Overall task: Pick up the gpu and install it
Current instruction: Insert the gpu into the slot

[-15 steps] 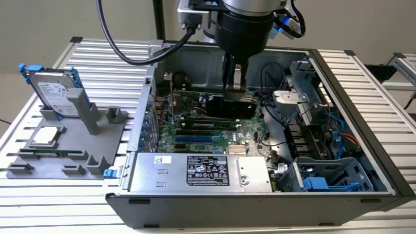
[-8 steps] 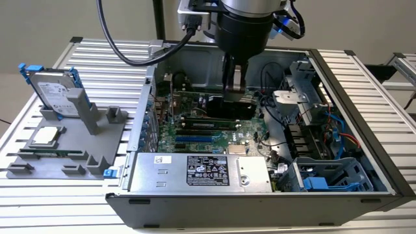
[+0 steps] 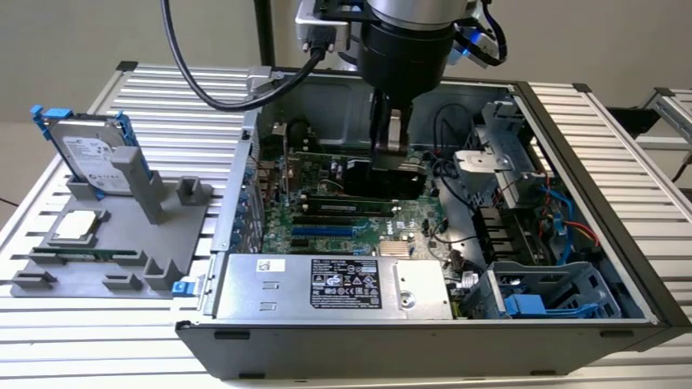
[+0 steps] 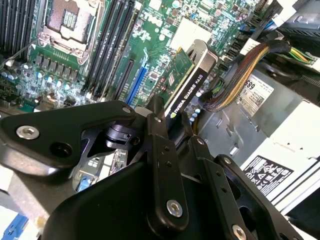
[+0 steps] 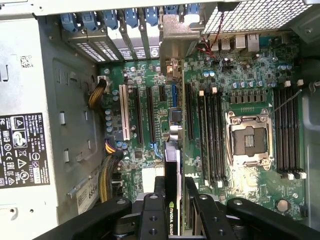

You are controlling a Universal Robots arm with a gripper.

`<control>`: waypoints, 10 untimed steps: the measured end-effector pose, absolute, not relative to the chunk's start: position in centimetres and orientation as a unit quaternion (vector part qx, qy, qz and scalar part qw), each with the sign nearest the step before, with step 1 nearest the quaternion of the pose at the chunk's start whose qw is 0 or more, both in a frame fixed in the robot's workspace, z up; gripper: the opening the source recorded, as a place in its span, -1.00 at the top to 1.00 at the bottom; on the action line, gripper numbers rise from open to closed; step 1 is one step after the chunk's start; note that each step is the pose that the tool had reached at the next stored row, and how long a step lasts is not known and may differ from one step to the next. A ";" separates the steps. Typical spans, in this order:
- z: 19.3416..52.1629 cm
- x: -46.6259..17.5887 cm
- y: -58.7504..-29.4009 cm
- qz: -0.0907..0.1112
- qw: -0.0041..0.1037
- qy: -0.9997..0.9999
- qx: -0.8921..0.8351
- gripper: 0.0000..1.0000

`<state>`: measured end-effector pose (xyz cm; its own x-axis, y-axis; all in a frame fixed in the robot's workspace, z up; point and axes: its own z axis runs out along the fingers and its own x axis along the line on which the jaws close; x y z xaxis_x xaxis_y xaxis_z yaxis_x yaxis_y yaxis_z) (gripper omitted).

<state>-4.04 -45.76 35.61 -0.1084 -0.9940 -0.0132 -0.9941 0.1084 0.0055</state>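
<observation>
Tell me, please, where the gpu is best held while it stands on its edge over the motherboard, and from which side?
Best by its upper long edge, from above: the gpu stands on edge over the motherboard, its flat faces open for the hand, as it is held now.

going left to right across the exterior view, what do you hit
hard drive in its blue frame → grey holder stand → gpu held by the gripper inside the open computer case → blue drive cage
</observation>
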 end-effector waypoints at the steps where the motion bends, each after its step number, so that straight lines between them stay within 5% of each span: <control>1: 35.6 -4.0 -45.8 0.007 0.003 0.744 -0.668 1.00; 10: 34.3 -4.2 -45.8 0.006 0.003 0.744 -0.668 1.00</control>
<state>-4.22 -45.76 34.25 -0.1085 -0.9940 -0.0134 -0.9941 0.1084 0.0054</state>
